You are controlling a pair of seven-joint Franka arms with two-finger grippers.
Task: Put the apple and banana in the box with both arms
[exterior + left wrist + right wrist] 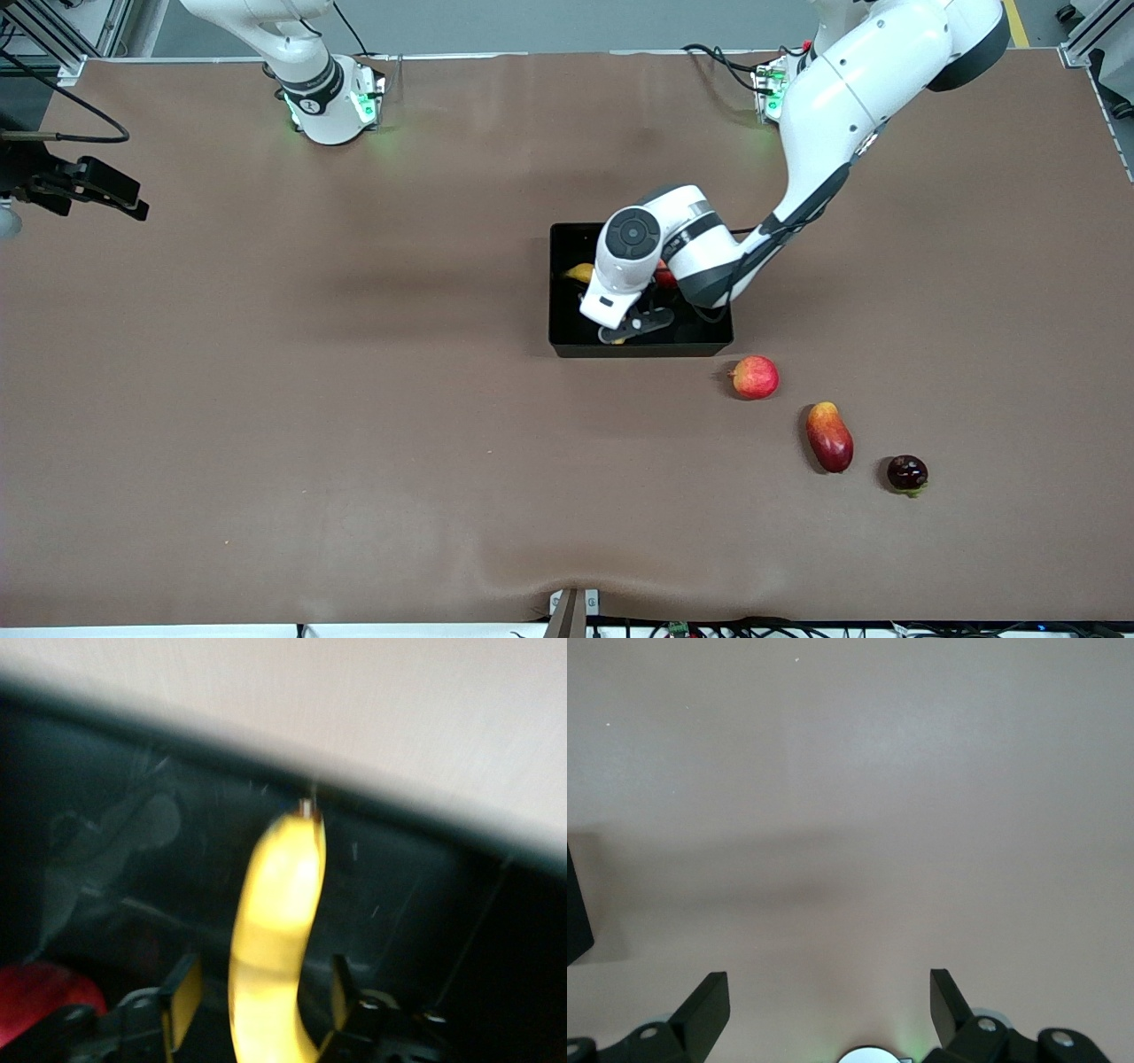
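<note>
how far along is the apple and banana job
Nearly done, it seems. The apple shows as a red shape in the box. The left gripper is down in the box with the banana between its open jaws, apparently just released or about to be. The right gripper waits open over bare table. Left: withdrawing the left arm.

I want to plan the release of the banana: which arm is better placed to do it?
The left. Its gripper is down in the box, fingers open on either side of the banana, with the apple beside it. The right gripper hangs open over bare table.
</note>
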